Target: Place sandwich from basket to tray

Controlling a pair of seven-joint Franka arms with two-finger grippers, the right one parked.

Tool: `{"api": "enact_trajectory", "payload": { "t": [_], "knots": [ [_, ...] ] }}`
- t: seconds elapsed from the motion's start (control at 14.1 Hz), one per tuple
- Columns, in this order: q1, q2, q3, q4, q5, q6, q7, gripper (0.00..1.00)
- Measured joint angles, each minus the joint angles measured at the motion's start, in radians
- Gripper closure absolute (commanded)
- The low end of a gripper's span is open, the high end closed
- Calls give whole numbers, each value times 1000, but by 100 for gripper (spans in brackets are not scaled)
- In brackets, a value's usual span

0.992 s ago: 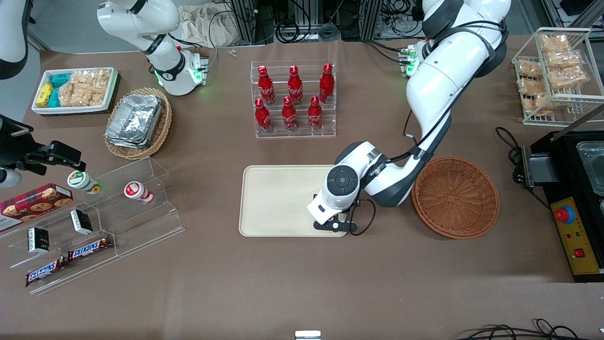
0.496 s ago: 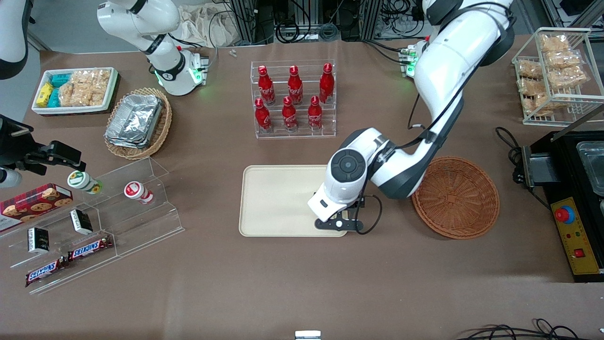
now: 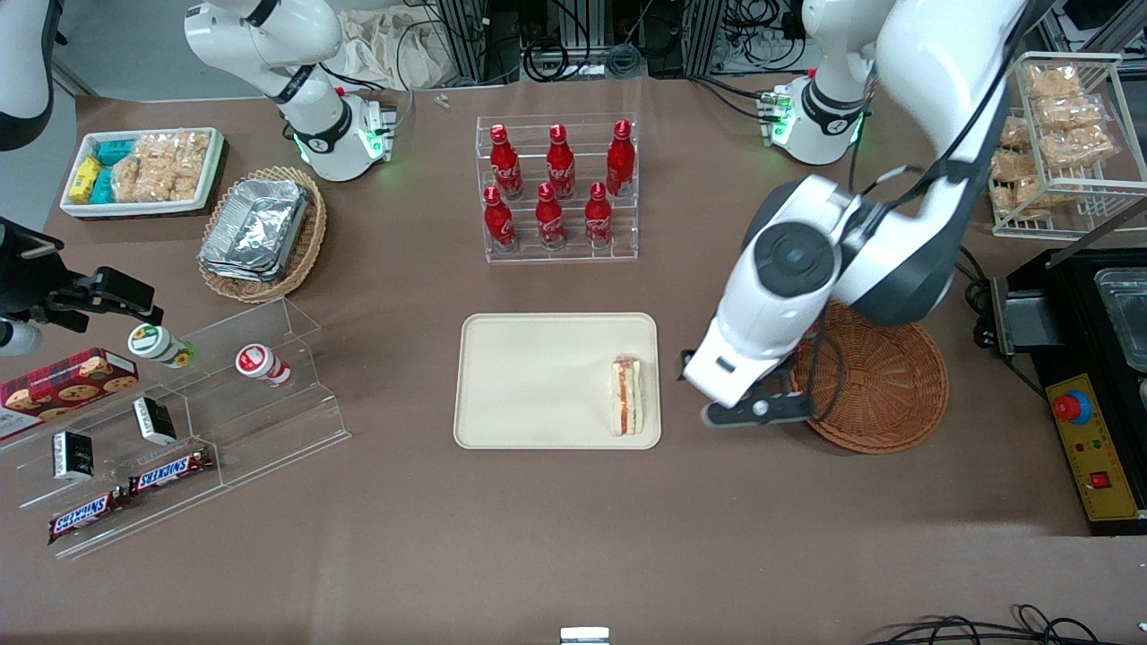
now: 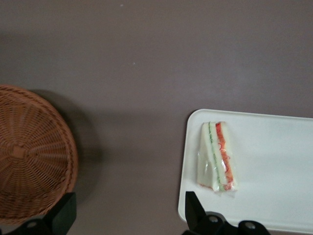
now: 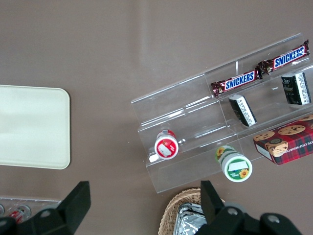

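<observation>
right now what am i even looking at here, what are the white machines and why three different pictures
The white machines are two robot arms bolted to a brown table. One picture looks down at the whole table from the front; the other two come from small cameras on each arm's wrist.

Only one arm works. Its gripper, a two-fingered claw, hangs open and empty above the table between the tray and the basket. The dark prongs in its wrist view are its fingers, spread wide.

The job is moving a sandwich from the reddish woven basket to the cream tray. The sandwich lies on the tray, near the edge closest to the basket, and the basket looks empty.

Also on the table: a rack of red bottles, a clear stepped stand with chocolate bars, and foil trays in a lighter basket.
</observation>
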Motion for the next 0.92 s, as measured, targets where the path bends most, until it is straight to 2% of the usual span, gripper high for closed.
{"api": "enact_trajectory", "payload": {
  "t": [0.28, 0.5, 0.64, 0.78, 0.92],
  "knots": [
    [63, -200, 30, -151, -122, -19, 176, 0],
    [26, -308, 239, -174, -195, -117, 413, 0],
    [-9, -351, 382, -173, -213, -153, 580, 0],
    [-18, -365, 465, -152, -217, -189, 689, 0],
    [-23, -359, 506, -130, -218, -206, 716, 0]
  ]
}}
